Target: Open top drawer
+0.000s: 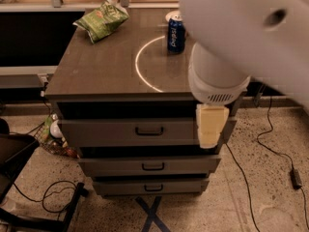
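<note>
The top drawer is the uppermost and tallest grey front of the cabinet, with a small dark loop handle at its centre. A dark gap shows above its front. My gripper hangs from the big white arm, a cream-coloured piece in front of the drawer's right end, to the right of the handle and apart from it. The arm hides the right part of the cabinet top and the drawer's right end.
Two shorter drawers sit below. On the cabinet top are a green chip bag, a blue can and a white ring mark. A black chair stands at left; cables lie on the floor.
</note>
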Robot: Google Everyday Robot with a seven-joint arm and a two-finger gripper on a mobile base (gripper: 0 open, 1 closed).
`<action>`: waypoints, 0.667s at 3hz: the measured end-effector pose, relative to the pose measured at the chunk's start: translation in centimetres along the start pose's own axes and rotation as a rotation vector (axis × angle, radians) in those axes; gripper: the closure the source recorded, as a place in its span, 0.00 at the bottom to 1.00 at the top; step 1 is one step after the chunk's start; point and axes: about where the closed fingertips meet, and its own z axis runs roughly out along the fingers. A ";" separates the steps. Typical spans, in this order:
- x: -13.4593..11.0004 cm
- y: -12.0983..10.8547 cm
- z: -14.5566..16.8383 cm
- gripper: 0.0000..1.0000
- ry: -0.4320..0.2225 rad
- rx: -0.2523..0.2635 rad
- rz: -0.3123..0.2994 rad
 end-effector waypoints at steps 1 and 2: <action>-2.0 2.0 4.1 0.00 -0.015 -0.079 -0.026; -3.7 3.7 7.6 0.00 -0.039 -0.153 -0.040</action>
